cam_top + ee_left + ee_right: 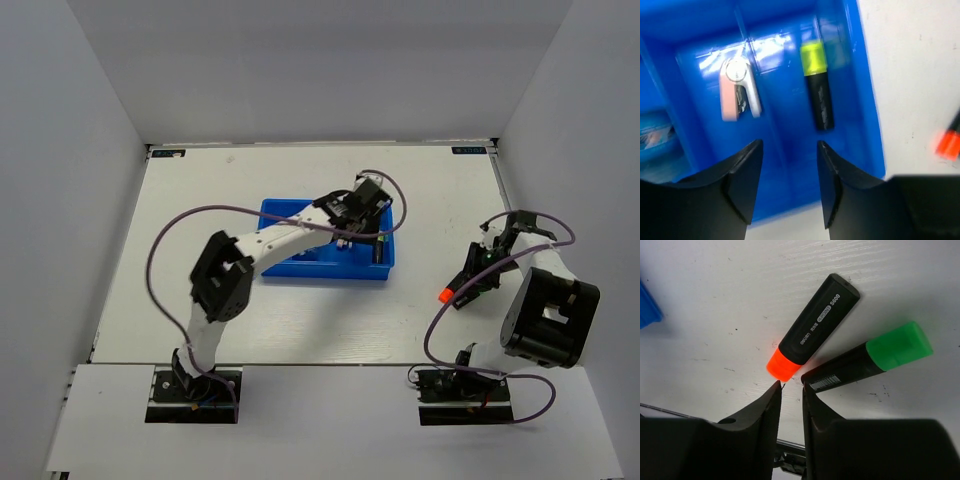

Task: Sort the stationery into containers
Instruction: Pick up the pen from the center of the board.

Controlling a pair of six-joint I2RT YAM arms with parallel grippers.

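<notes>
The blue tray (330,275) lies mid-table. My left gripper (362,200) hovers over it, open and empty (789,145). In the left wrist view the tray (870,125) holds a yellow-capped highlighter (816,85) in its end compartment and a pink and white item (737,90) in the one beside it. My right gripper (465,288) hangs low over the table right of the tray, its jaws a narrow gap apart and empty (791,387). Just ahead of its tips lie an orange-capped highlighter (812,335) and a green-capped highlighter (865,362), side by side.
The orange cap (443,296) shows beside the right gripper in the top view and at the right edge of the left wrist view (947,145). A corner of the tray (647,310) shows at the left of the right wrist view. Grey walls enclose the table.
</notes>
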